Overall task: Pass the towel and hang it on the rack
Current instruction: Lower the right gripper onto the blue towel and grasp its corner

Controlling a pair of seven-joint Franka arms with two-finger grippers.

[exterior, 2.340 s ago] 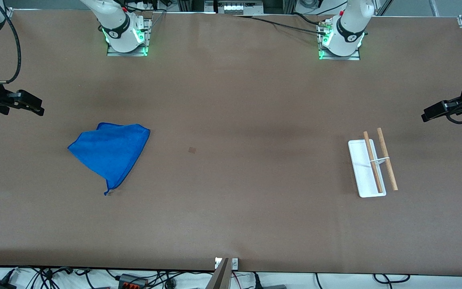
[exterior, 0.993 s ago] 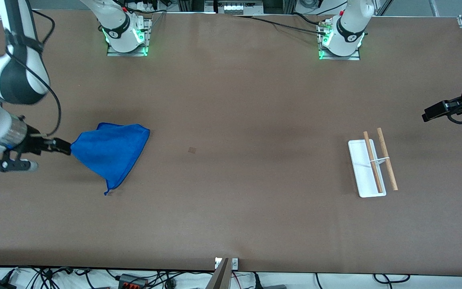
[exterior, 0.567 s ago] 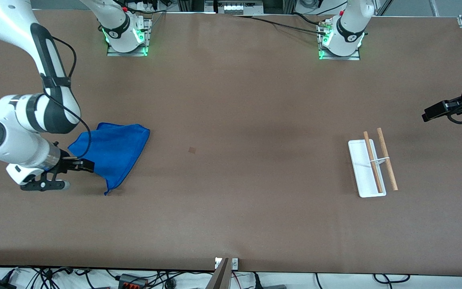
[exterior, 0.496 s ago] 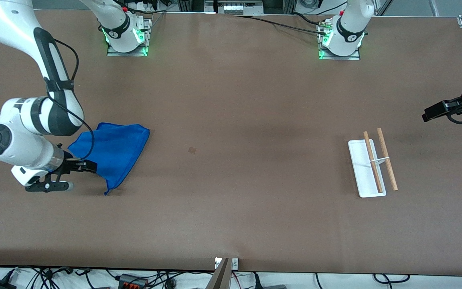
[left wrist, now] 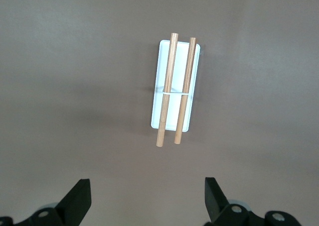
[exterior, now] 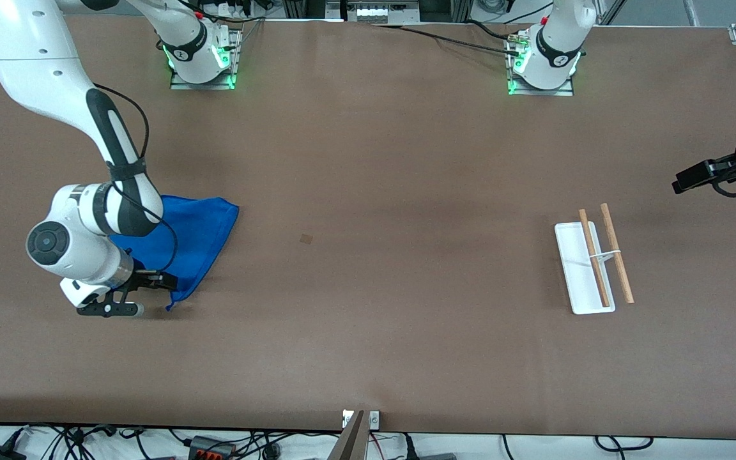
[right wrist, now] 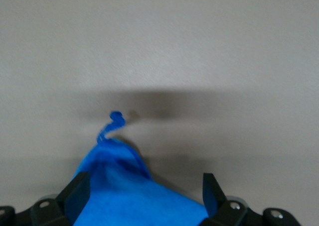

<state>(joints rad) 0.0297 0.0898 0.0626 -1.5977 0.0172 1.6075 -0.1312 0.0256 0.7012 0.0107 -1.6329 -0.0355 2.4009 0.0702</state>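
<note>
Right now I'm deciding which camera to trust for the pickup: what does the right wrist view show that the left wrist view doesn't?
Only the right wrist view shows the towel, its loop-tipped corner between the right gripper's open fingers. Only the left wrist view shows the rack, with the left gripper open above the table. Both show the bare brown table.

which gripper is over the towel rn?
The right gripper, open over the towel's corner nearest the front camera. The left gripper, also open, waits above the table near the rack.
</note>
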